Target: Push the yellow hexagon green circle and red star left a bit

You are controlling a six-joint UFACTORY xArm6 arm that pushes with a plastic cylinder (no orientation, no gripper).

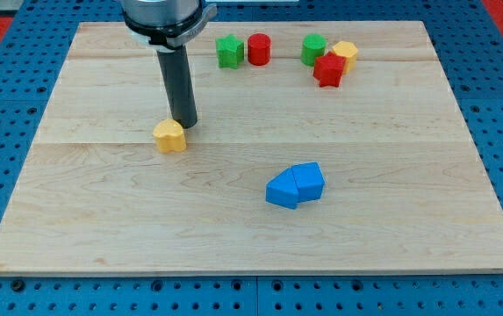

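The wooden counter (251, 211) lies on a blue pegboard (5, 175), and my tip (183, 122) stands near the view's left of centre, just behind a small yellow block (170, 136) whose shape looks heart-like; the tip seems to touch or nearly touch that block's upper right edge. There are no jaws on this arm, only the dark rod (179, 83), so nothing is open, closed or gripped. The task's three blocks sit clustered at the view's top right, well apart from the tip: the green circle (313, 48) on the cluster's left, the yellow hexagon (346, 53) on its right, and the red star (328, 70) just below and between them, touching or nearly touching both. Further toward the view's left along the top edge, a green star-like block (229, 52) sits just beside a red cylinder (259, 49). Lower down, right of centre, two blue blocks (295, 185) rest pressed together, their exact shapes hard to make out.
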